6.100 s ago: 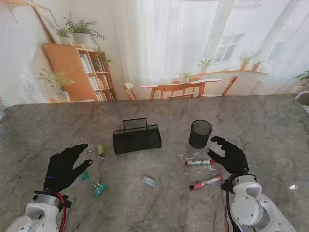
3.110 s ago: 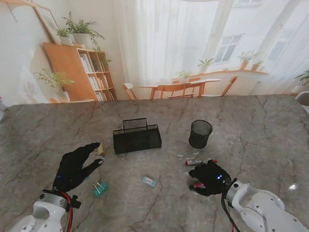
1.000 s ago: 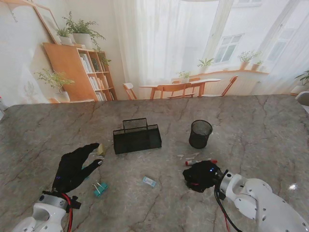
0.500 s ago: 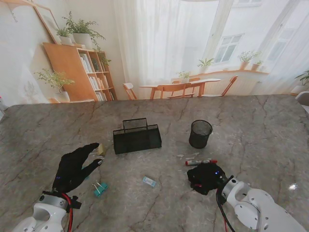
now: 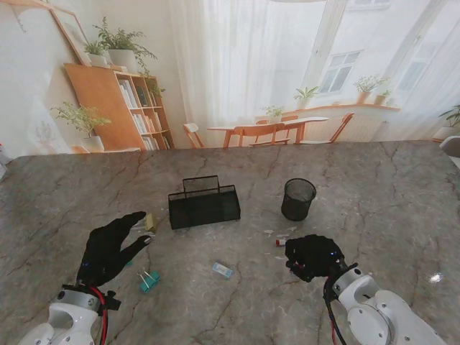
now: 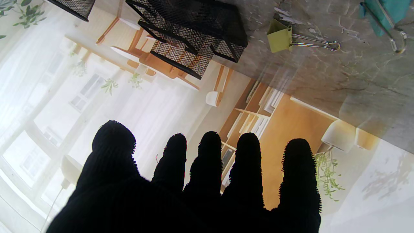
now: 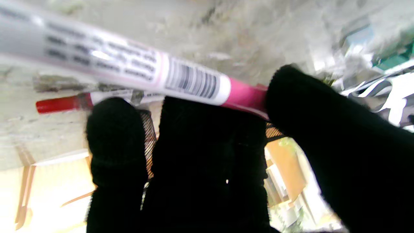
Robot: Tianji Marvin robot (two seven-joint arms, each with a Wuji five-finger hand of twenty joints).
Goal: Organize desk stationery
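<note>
My right hand (image 5: 313, 256) is shut on a white marker with a pink cap (image 7: 129, 71), gripped between thumb and fingers (image 7: 323, 129) just over the table. A second marker with a red cap (image 7: 61, 104) lies on the table beyond the fingers; in the stand view only its red end (image 5: 279, 243) shows by the hand. The round black mesh cup (image 5: 297, 199) stands farther from me than that hand. My left hand (image 5: 108, 248) hovers open, fingers (image 6: 207, 161) spread, near a yellow-green binder clip (image 5: 150, 222) (image 6: 279, 35).
A black mesh desk organizer (image 5: 204, 205) (image 6: 194, 29) stands mid-table. A teal binder clip (image 5: 149, 280) (image 6: 385, 13) lies near my left hand. A small pale blue block (image 5: 223, 270) lies between the hands. Small clear scraps (image 5: 277, 233) lie near the cup.
My right hand has come down nearer me and to the left and closed on the pink-capped marker, covering most of the red-capped marker. The left hand has stayed put.
</note>
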